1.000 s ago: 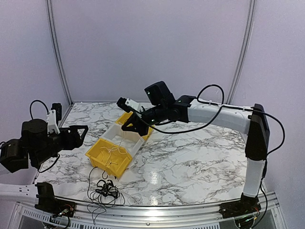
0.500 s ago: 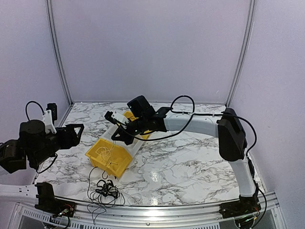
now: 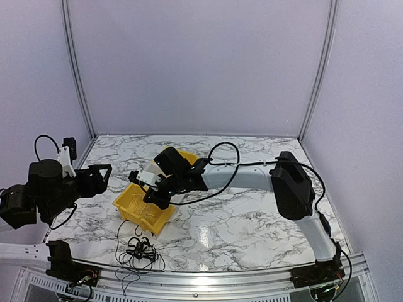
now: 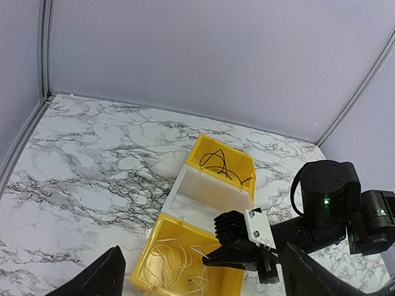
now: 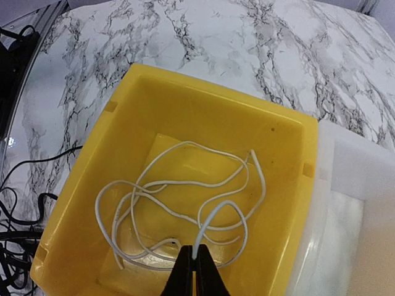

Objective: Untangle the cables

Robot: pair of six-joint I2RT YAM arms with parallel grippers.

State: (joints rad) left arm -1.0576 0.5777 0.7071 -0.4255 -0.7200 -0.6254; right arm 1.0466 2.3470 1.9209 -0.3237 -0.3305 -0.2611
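Swinging down toward 7 o'clock since a second ago, the right gripper (image 5: 196, 264) now hangs over the near yellow bin (image 3: 129, 204). Its jaws are pressed together on one end of the white cable (image 5: 185, 185). The rest of that cable lies in loose loops on the bin floor, spreading from the fingertips toward 9 and 6 o'clock.

Nearest the table's front edge, the black tangle (image 3: 140, 250) rests at 6 o'clock from that bin, apart from both grippers. The left gripper (image 3: 104, 178) hovers at 9 o'clock from the bin, jaws spread wide and holding nothing.

Touching the near bin at its 1 o'clock side is the white bin (image 4: 210, 192). Beyond it, the far yellow bin (image 4: 237, 161) holds a single black cable (image 4: 217, 161).
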